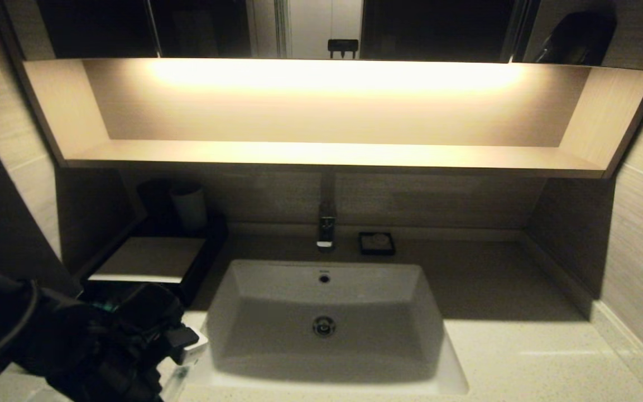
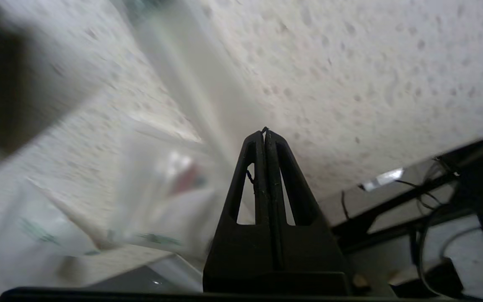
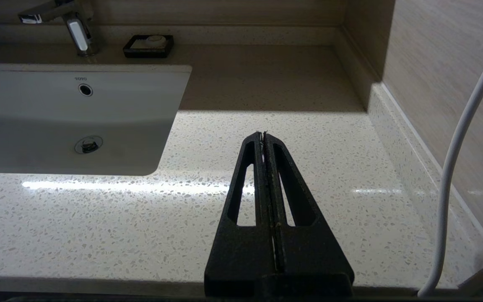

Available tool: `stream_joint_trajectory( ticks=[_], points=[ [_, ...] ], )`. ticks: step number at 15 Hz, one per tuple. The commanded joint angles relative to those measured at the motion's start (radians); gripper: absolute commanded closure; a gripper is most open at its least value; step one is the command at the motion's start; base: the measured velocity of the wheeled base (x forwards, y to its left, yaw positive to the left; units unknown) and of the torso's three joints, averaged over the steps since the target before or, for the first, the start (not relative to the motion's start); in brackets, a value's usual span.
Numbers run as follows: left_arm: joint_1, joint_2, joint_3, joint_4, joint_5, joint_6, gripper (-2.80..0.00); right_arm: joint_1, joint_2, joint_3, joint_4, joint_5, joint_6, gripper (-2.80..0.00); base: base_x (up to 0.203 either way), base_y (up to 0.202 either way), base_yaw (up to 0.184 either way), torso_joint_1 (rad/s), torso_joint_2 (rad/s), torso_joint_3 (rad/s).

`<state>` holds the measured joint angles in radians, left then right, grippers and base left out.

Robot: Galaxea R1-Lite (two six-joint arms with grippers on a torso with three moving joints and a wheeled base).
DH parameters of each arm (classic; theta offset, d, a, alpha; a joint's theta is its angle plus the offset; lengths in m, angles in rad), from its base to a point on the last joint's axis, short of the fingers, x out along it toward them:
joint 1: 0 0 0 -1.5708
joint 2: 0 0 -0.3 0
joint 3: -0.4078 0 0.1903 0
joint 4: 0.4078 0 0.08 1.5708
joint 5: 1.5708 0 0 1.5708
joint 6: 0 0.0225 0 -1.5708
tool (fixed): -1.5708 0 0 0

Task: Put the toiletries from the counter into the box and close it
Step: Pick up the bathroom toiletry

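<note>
Hovering over wrapped toiletries — left gripper pressed together, gripping nothing.
Lying just beside its tips on the counter; right gripper also closed, parked well apart.

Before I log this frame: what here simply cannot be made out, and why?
- Toiletries: blurred in the left wrist view; count and type unclear. In the head view the left arm covers most of them.
- Box: its drawer front sits behind the left pincer in the head view, so open or shut is unclear.
- Right pincer: outside the head view.
</note>
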<state>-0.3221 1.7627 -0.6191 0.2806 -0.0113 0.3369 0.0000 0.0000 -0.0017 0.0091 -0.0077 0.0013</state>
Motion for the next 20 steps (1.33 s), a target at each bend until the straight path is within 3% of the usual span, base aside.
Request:
stream_joint_trajectory(
  ticks=[1, 8, 10, 11, 18, 20],
  points=[
    [0.0, -0.022, 0.033, -0.005, -0.017, -0.002, 0.0, 0.0, 0.0, 0.0, 0.0, 0.0, 0.0, 0.0, 0.0, 0.0, 0.0, 0.0, 0.0, 0.0],
    [0.0, -0.043, 0.036, -0.008, -0.013, -0.022, 0.0, 0.0, 0.0, 0.0, 0.0, 0.0, 0.0, 0.0, 0.0, 0.0, 0.0, 0.0, 0.0, 0.0],
    [0.0, -0.039, 0.039, -0.009, 0.014, -0.022, 0.0, 0.0, 0.0, 0.0, 0.0, 0.0, 0.0, 0.0, 0.0, 0.0, 0.0, 0.0, 0.0, 0.0],
    [0.0, -0.037, 0.044, -0.014, 0.04, -0.022, -2.8, 0.0, 0.0, 0.0, 0.0, 0.0, 0.0, 0.0, 0.0, 0.0, 0.0, 0.0, 0.0, 0.0],
    [0.0, -0.049, 0.05, -0.021, 0.148, -0.029, -2.8, 0.0, 0.0, 0.0, 0.0, 0.0, 0.0, 0.0, 0.0, 0.0, 0.0, 0.0, 0.0, 0.0],
    [-0.001, -0.051, 0.049, -0.021, 0.21, -0.028, -2.8, 0.0, 0.0, 0.0, 0.0, 0.0, 0.0, 0.0, 0.0, 0.0, 0.0, 0.0, 0.0, 0.0]
  ],
)
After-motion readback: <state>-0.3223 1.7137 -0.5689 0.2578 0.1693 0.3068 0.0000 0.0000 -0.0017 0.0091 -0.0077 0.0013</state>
